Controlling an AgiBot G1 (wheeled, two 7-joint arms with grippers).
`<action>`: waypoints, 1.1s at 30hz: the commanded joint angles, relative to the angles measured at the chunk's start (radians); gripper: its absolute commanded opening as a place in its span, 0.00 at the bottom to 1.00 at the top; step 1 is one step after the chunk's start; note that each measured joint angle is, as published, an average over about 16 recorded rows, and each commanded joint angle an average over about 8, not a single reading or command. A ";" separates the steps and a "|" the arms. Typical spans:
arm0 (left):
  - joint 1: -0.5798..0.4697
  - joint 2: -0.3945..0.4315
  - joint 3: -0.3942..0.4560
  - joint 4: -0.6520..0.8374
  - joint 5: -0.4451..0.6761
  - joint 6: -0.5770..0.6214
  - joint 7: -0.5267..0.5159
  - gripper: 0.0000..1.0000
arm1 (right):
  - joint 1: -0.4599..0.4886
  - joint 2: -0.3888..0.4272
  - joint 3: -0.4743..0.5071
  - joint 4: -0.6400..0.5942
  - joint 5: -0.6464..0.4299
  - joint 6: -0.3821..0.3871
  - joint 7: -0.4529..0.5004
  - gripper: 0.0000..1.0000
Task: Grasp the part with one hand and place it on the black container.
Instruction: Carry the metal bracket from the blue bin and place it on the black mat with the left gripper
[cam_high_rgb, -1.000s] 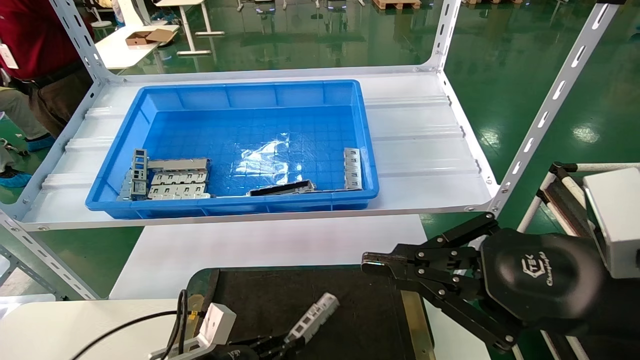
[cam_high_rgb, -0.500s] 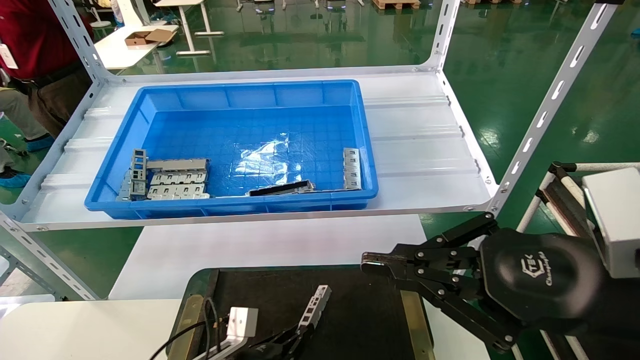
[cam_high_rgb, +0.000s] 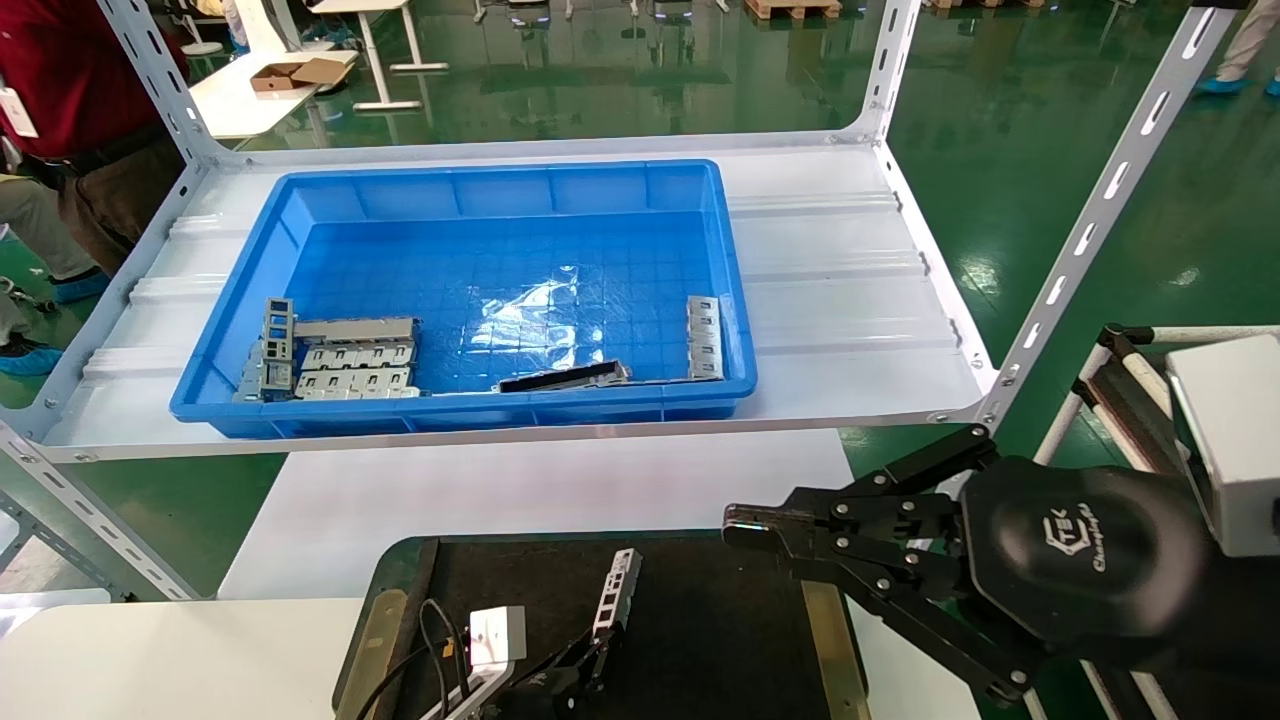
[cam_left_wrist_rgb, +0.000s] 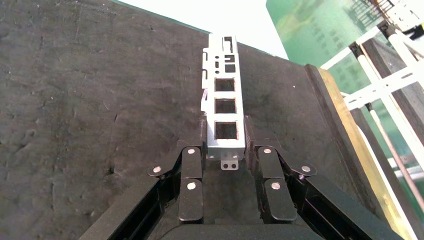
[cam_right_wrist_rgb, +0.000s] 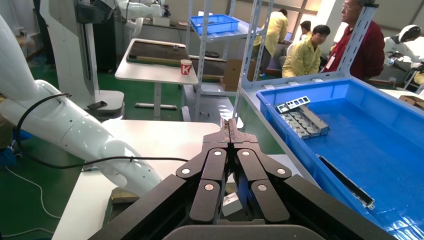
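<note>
- The left gripper (cam_left_wrist_rgb: 225, 150) sits low over the black container (cam_high_rgb: 740, 640), its fingers (cam_left_wrist_rgb: 192, 172) closed on the near end of the part (cam_left_wrist_rgb: 223, 107), the narrow silver-grey bracket with a row of rectangular cut-outs.
- In the head view the part (cam_high_rgb: 615, 592) is above the middle of the tray's dark mat, well inside the brass-coloured strips (cam_high_rgb: 825, 630) on its short sides.
- The relation that matters: the bracket's long axis runs straight out from the gripper, in line with the fingers, and points away from the robot toward the tray's far edge. Only the near end is gripped; the rest juts forward, free.
- In the left wrist view the bracket looks tilted, far end close to the mat; whether it touches cannot be told.
- Judgement: the placing is nearly done. What remains is to bring the part flat onto the mat and open the fingers.
- The right gripper (cam_high_rgb: 745, 522) hangs parked beyond the tray's right side, fingertips pressed together and holding nothing; it is farther from the part than the left.
- The blue plastic bin (cam_high_rgb: 230, 340) on the white shelf (cam_high_rgb: 850, 300) holds a cluster of grey bracket pieces (cam_high_rgb: 335, 360), a dark flat strip (cam_high_rgb: 565, 377) and another narrow bracket (cam_high_rgb: 705, 337).
</note>
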 joint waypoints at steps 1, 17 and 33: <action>0.002 0.010 0.007 0.000 0.004 -0.024 -0.010 0.00 | 0.000 0.000 0.000 0.000 0.000 0.000 0.000 0.00; 0.021 0.028 0.068 -0.004 -0.013 -0.132 -0.047 0.02 | 0.000 0.000 0.000 0.000 0.000 0.000 0.000 0.24; 0.003 0.019 0.132 0.003 -0.079 -0.181 -0.050 1.00 | 0.000 0.000 0.000 0.000 0.000 0.000 0.000 1.00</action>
